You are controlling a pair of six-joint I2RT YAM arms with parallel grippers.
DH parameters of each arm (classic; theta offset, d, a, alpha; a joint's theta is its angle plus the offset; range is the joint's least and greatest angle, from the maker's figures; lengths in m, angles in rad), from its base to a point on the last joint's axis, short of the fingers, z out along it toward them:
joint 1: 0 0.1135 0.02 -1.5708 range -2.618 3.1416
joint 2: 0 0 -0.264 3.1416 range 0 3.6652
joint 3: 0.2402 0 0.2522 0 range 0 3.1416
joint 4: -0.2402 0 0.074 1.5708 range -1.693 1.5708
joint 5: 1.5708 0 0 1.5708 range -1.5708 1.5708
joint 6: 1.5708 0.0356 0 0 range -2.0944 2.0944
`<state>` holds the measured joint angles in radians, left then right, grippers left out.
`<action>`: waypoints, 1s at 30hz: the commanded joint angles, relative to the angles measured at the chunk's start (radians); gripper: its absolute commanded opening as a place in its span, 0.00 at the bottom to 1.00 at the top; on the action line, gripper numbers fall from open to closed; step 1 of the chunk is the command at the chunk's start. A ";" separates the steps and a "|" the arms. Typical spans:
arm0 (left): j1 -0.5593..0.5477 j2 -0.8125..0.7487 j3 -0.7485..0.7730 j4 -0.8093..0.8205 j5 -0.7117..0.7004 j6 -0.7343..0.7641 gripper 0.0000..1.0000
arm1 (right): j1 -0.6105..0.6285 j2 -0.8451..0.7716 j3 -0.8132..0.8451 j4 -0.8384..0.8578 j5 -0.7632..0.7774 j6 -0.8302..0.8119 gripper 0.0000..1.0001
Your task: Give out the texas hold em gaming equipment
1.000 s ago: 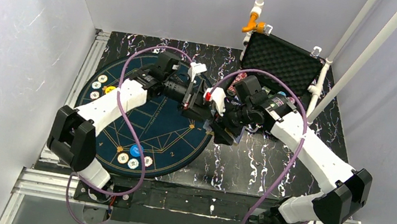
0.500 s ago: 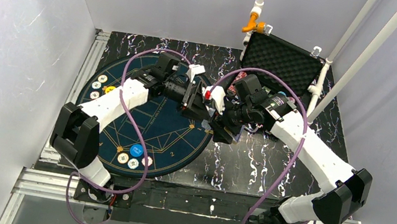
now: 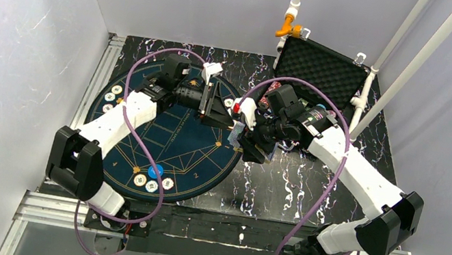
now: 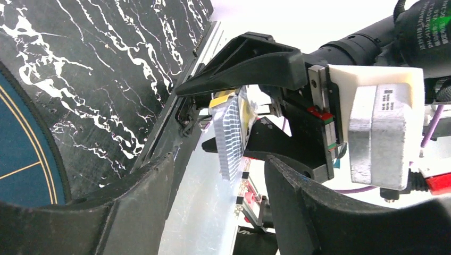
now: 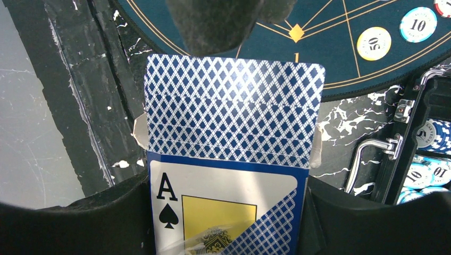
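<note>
My right gripper (image 5: 226, 218) is shut on an upright playing-card box (image 5: 228, 175) with an ace of spades on its front. Blue-patterned cards stick out of its open top. In the top view the right gripper (image 3: 247, 143) holds the box (image 3: 235, 136) above the right rim of the round mat (image 3: 138, 140). My left gripper (image 3: 221, 109) is open and empty, just left of the box and pointing at it. In the left wrist view the box (image 4: 234, 133) shows edge-on, ahead of the open left gripper (image 4: 218, 212). Cards show partly out of the box.
Poker chips (image 3: 112, 97) and a yellow button (image 3: 125, 102) lie at the mat's left edge. More chips (image 3: 151, 184) and a blue button (image 3: 155, 171) lie at its near edge. The open black case (image 3: 320, 67) stands back right, with chips (image 5: 425, 175) inside.
My left gripper has drawn back to the left and away from the card box. My right gripper and the box have stayed in place.
</note>
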<state>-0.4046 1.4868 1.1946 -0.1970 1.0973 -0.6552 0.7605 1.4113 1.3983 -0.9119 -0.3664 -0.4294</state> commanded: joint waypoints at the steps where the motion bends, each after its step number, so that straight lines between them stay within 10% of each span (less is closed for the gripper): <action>1: -0.031 -0.022 -0.016 0.076 0.030 -0.048 0.61 | 0.002 0.005 0.038 0.043 -0.028 0.003 0.01; 21: 0.028 -0.034 -0.016 -0.051 0.041 0.033 0.17 | 0.002 -0.058 -0.012 0.073 -0.045 0.009 0.01; 27: 0.025 -0.073 -0.012 0.015 0.051 -0.019 0.66 | 0.002 -0.040 -0.005 0.068 -0.040 0.014 0.01; 30: -0.062 -0.025 0.020 -0.052 -0.026 0.046 0.72 | 0.003 -0.029 0.015 0.082 -0.059 0.026 0.01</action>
<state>-0.3912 1.4658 1.1847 -0.1925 1.1172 -0.6697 0.7605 1.4048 1.3830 -0.8803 -0.3923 -0.4194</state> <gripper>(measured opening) 0.722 0.717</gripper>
